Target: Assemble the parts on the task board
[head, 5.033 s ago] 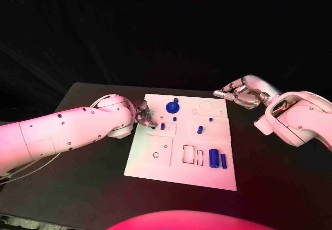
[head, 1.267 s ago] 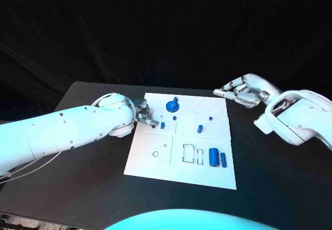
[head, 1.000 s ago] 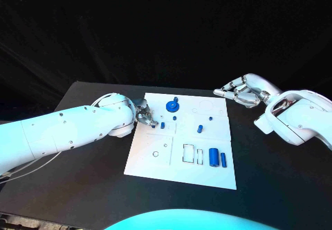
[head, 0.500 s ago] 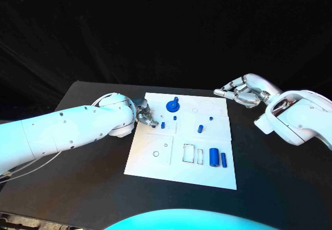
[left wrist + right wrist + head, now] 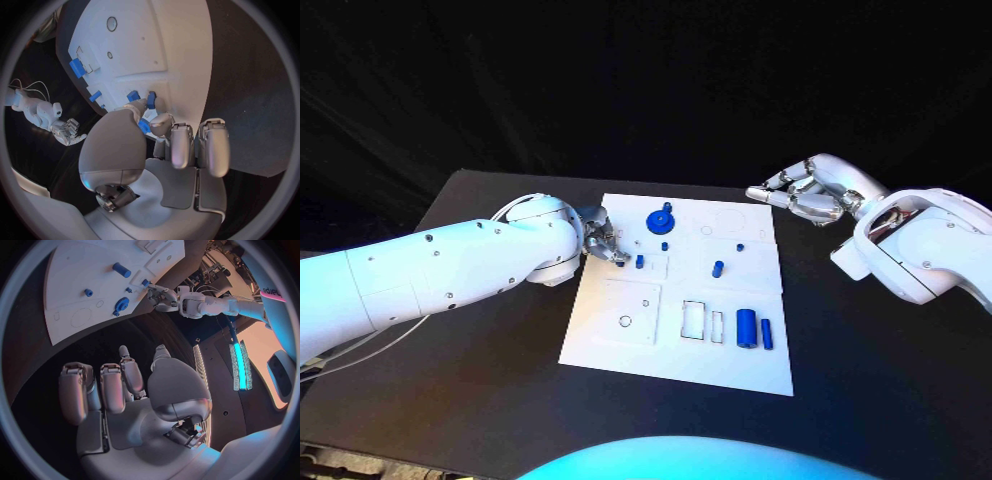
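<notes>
The white task board (image 5: pixel 678 300) lies mid-table. My left hand (image 5: pixel 603 243) is at the board's left edge, thumb and a finger pinching a small blue part (image 5: pixel 144 125) just above the surface. Beside it stands one short blue piece in a rectangular outline. A round blue part (image 5: pixel 658 220) sits toward the far edge, with a small peg (image 5: pixel 664 247) and a tilted peg (image 5: pixel 717 269) nearby. Two blue cylinders (image 5: pixel 754 330) lie at the board's right side. My right hand (image 5: pixel 798 200) hovers off the far right corner, fingers curled nearly shut, holding nothing.
The black table (image 5: pixel 459 380) surrounds the board, with bare surface on the near and left sides. Several vacant outlines and holes (image 5: pixel 632 310) mark the board's near half. My right forearm (image 5: pixel 920 250) hangs over the table's right side.
</notes>
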{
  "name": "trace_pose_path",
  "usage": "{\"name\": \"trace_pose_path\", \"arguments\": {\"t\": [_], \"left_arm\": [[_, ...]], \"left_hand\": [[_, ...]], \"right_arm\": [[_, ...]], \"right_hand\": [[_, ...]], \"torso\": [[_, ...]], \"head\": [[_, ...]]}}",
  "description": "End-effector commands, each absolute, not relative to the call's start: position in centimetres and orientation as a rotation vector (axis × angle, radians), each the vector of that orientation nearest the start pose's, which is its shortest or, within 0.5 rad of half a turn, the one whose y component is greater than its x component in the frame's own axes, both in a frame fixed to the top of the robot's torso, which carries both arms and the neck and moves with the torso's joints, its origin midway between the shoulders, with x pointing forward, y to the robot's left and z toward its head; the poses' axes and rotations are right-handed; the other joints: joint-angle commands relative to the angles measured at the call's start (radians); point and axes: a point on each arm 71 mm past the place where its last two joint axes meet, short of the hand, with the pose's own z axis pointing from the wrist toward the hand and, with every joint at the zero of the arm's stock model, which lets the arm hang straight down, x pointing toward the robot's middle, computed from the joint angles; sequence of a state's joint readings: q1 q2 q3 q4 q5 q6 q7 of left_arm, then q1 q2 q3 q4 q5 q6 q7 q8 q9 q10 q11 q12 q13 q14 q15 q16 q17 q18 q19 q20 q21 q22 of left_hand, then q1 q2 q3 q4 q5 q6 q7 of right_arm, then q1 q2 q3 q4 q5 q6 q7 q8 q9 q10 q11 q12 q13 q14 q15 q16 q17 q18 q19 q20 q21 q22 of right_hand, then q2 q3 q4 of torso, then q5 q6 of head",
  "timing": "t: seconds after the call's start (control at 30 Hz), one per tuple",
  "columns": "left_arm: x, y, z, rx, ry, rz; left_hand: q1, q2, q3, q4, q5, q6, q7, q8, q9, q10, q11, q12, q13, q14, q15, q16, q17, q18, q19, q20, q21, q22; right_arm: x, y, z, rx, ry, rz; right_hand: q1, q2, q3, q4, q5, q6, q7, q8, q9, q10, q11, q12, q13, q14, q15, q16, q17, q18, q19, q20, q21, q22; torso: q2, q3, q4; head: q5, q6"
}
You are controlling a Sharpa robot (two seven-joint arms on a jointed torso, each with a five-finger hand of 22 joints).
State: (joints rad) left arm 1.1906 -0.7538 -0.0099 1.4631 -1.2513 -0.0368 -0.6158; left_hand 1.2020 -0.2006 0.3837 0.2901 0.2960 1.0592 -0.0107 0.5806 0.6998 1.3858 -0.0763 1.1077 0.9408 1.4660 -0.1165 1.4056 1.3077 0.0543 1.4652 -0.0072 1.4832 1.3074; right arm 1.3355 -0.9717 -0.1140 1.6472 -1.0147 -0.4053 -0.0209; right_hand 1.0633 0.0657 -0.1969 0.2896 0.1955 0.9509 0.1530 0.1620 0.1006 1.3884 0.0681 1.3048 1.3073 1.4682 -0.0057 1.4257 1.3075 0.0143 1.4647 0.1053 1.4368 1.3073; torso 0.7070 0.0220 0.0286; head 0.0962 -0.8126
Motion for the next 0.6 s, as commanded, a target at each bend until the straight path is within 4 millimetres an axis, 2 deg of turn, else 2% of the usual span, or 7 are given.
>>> {"name": "trace_pose_path", "arguments": {"t": [0.03,0.1,0.33,0.6], "left_arm": [[49.63,19.86,-21.60,-0.192,2.143,-0.262],[49.63,19.90,-21.63,-0.190,2.147,-0.259],[49.65,19.88,-21.61,-0.195,2.143,-0.259],[49.69,19.81,-21.54,-0.204,2.131,-0.264]], "left_hand": [[-0.032,0.000,-0.025,0.001,0.002,0.008,-0.002,-0.001,-0.001,0.004,0.000,0.000,0.000,0.062,-0.008,-0.001,0.104,-0.020,0.036,-0.003,0.004,0.120],[-0.050,0.005,-0.055,0.001,0.002,0.010,-0.002,-0.002,0.001,0.005,0.000,0.002,0.000,0.062,-0.008,-0.001,0.104,-0.020,0.036,-0.003,0.004,0.121],[-0.071,0.022,-0.099,0.003,0.002,0.013,-0.002,-0.005,0.003,0.005,0.000,0.004,0.000,0.062,-0.008,0.000,0.104,-0.020,0.036,-0.004,0.004,0.121],[-0.076,0.028,-0.108,0.003,0.003,0.014,-0.002,-0.006,0.003,0.006,0.000,0.005,0.001,0.062,-0.008,0.000,0.104,-0.020,0.036,-0.004,0.004,0.121]], "right_arm": [[47.47,-23.08,-13.67,0.199,1.616,0.869],[47.46,-23.10,-13.67,0.199,1.616,0.869],[47.45,-23.10,-13.66,0.199,1.616,0.869],[47.45,-23.09,-13.66,0.199,1.615,0.869]], "right_hand": [[0.005,0.005,-0.007,0.000,0.004,0.002,-0.007,0.004,0.001,-0.005,-0.005,-0.003,0.034,0.056,-0.006,-0.003,0.052,0.020,0.026,-0.009,-0.004,0.183],[0.005,0.007,-0.012,0.000,0.005,0.001,-0.007,0.004,0.001,-0.005,-0.005,-0.004,0.033,0.056,-0.006,-0.004,0.051,0.021,0.026,-0.009,-0.005,0.182],[0.005,0.007,-0.012,0.000,0.005,0.001,-0.007,0.004,0.001,-0.005,-0.005,-0.004,0.033,0.056,-0.006,-0.004,0.051,0.021,0.026,-0.009,-0.005,0.182],[0.005,0.007,-0.012,0.000,0.005,0.001,-0.007,0.004,0.001,-0.005,-0.005,-0.004,0.033,0.056,-0.006,-0.004,0.051,0.021,0.026,-0.009,-0.005,0.182]], "torso": [[-0.001,-0.0001,-0.0003],[0.000,-0.0004,-0.0004],[0.000,-0.0009,-0.0002],[0.000,-0.0010,0.0000]], "head": [[-0.001,-0.001],[-0.002,0.001],[-0.003,0.002],[-0.003,0.001]]}}
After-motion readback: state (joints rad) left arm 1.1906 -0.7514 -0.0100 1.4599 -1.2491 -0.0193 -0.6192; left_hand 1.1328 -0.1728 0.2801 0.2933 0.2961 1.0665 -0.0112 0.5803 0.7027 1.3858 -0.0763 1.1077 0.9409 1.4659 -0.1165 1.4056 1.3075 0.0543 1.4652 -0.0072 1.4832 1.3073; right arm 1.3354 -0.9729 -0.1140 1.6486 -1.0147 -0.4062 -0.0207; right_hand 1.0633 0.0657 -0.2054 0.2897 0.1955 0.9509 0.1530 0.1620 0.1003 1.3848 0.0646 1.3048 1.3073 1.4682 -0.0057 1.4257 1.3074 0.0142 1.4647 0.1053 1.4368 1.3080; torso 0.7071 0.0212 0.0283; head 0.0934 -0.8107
